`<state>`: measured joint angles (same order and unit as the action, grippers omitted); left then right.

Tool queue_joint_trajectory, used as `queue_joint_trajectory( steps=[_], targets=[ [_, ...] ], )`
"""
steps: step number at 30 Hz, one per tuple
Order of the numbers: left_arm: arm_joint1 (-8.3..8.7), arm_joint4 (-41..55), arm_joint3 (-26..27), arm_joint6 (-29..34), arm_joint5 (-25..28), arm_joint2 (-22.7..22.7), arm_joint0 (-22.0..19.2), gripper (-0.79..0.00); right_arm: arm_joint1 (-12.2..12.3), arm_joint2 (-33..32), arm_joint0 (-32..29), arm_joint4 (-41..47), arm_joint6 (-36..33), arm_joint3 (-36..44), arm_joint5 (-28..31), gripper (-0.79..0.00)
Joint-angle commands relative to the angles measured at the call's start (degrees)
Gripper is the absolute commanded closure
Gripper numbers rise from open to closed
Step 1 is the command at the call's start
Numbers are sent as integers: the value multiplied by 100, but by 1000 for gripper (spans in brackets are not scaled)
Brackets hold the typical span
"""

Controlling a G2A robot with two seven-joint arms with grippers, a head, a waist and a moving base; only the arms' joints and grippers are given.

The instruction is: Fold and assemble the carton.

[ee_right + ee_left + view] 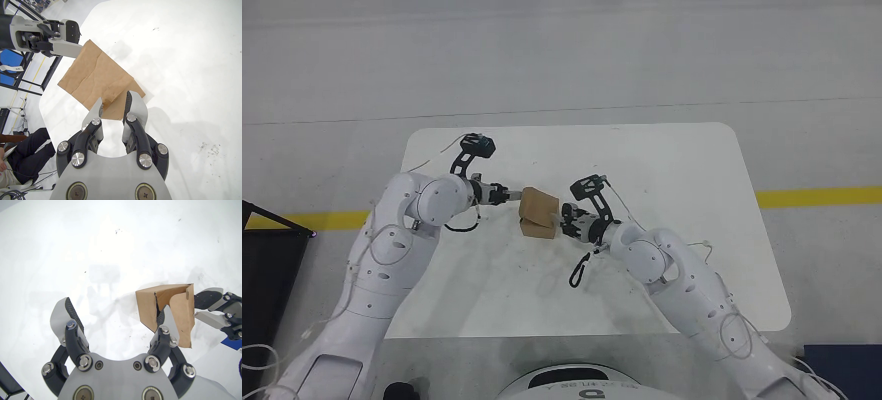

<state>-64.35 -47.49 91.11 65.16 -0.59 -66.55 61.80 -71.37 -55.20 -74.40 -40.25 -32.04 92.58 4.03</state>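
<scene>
Carton (537,211), brown cardboard and only partly folded, is near the middle of the white table (672,170), between the two grippers. In the top view it reads as a small wedge, and the fingers on either side are too small to judge.

In the left wrist view the carton (146,306) stands with an open end toward the camera. A rounded flap covers part of the opening, the inside is mostly in shadow, and part of the near wall is hidden behind one finger. In the right wrist view the carton (94,73) shows a broad creased panel with one corner covered by fingers. Whether its underside rests on the table cannot be told.

The left gripper (116,303) is spread wide and grasps nothing. One fingertip (165,313) sits at the carton's open mouth, against the edge of a wall, and the other finger is well apart from it over bare table. From the right wrist view, the left gripper (79,40) has its grey-backed finger touching the panel's far corner.

The right gripper (115,104) is at the carton's opposite side, its fingers drawn in around a crumpled corner. One finger (97,109) presses into the creased cardboard and the other pad lies against the panel's edge, so it is clamped on the carton. In the left wrist view the right gripper (195,305) has its tips at the flap's edge.
</scene>
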Motion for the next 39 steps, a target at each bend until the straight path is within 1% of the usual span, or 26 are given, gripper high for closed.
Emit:
queue_joint_trajectory(
  steps=[1,5,6,10,13,17,24,30,33,39],
  targets=[
    [1,-2,8,-30,-31,-9,-9,-760,-2,0,0,-3,2,-4,-3,-283],
    [16,-39,24,-79,-85,-88,1,-754,-7,9,5,-4,-9,-22,-20,-283],
    [21,-16,31,-76,-80,-119,11,-742,-9,13,10,-6,-15,-31,-35,-280],
    [55,60,99,0,52,-242,87,-727,-20,41,35,-34,-14,-54,-75,-277],
    [76,70,156,57,133,-284,157,-733,-26,51,44,-44,-6,-67,-86,-277],
    [82,-2,158,88,234,-196,197,-733,-37,77,60,-46,-17,-86,-103,-277],
    [66,-79,126,104,302,-1,143,-714,-46,77,68,-39,0,-102,-104,-277],
    [74,-43,125,97,265,-34,116,-723,-40,3,26,51,58,-83,-26,-299],
    [82,-39,141,87,277,-52,132,-720,-38,-9,11,32,72,-73,-17,-292],
    [87,-57,186,92,298,-9,149,-686,-40,-10,4,19,57,-61,-18,-286]
  ],
)
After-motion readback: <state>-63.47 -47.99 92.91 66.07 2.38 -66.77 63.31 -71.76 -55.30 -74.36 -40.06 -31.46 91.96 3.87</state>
